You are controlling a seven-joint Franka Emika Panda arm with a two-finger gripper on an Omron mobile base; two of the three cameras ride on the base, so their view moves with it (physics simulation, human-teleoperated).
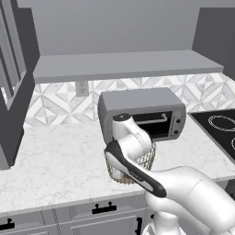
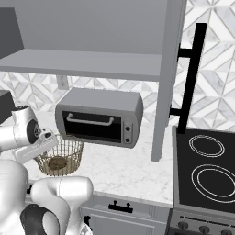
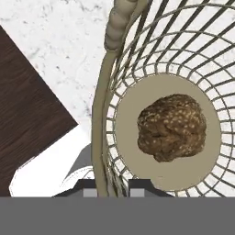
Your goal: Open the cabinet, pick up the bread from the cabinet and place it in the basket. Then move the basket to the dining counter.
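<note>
The claw is clenched on the rim of the upright round gold-tan wire-mesh basket, one finger either side. Just beyond, the roundish brown bread lump lies on the basket's base.

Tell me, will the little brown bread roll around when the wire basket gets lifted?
Probably a bit. The lumpy brown bread lies loose on the flat tan base of the round gold-tan wire-mesh basket, so it may slide. The tall mesh walls should keep it inside. The gripper pinches one rim, so the basket might tilt.
</note>
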